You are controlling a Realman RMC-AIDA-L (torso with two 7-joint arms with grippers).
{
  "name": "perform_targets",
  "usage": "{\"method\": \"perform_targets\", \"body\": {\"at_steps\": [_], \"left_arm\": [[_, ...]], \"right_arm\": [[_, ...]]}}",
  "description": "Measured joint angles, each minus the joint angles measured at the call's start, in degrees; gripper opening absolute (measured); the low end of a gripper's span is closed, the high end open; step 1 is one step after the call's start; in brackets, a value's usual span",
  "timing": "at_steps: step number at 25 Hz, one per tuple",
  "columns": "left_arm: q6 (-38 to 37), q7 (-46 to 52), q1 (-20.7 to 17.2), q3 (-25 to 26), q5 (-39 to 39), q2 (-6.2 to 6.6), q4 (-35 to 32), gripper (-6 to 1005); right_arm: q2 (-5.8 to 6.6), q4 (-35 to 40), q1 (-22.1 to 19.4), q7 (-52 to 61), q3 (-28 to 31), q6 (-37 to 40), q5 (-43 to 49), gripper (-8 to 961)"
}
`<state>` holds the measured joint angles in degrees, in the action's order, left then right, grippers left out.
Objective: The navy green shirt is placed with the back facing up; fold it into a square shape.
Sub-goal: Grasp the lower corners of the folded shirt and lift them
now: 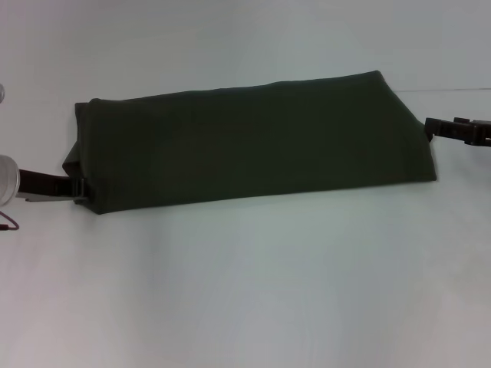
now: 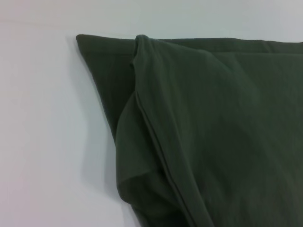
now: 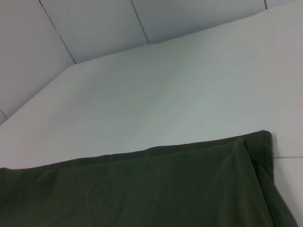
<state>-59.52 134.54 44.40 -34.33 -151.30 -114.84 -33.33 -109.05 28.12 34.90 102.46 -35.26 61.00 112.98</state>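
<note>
The navy green shirt [image 1: 253, 142] lies on the white table as a long dark olive band, folded lengthwise and running left to right. My left gripper [image 1: 77, 187] is at the band's near left corner, touching the cloth. At the band's right end, level with its upper half, my right gripper [image 1: 433, 128] meets the cloth edge. The left wrist view shows the shirt [image 2: 213, 132] with layered folds and a seam at one end. From the right wrist, the shirt [image 3: 142, 194] shows a folded corner with bare table beyond.
The white table [image 1: 245, 291] spreads wide in front of the shirt and behind it. A thin seam line [image 1: 460, 90] runs across the table at the far right. Grey wall panels [image 3: 94, 23] stand past the table's far edge.
</note>
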Motion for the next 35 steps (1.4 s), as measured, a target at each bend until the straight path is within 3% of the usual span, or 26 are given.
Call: {"method": "perform_targets", "body": {"at_steps": [8, 18, 35], "left_arm": [[0.8, -0.1, 0.4, -0.1, -0.3, 0.07, 0.0, 3], [0.9, -0.5, 0.5, -0.8, -0.3, 0.05, -0.1, 3], [0.8, -1.6, 0.0, -1.7, -0.3, -0.13, 0.1, 2]], "right_arm": [[1.09, 0.8, 0.5, 6.4, -1.2, 0.4, 1.1, 772], [2.25, 4.3, 2.8, 20.6, -3.3, 2.1, 12.3, 770], [1.59, 2.3, 4.5, 22.8, -5.0, -2.1, 15.8, 763]]}}
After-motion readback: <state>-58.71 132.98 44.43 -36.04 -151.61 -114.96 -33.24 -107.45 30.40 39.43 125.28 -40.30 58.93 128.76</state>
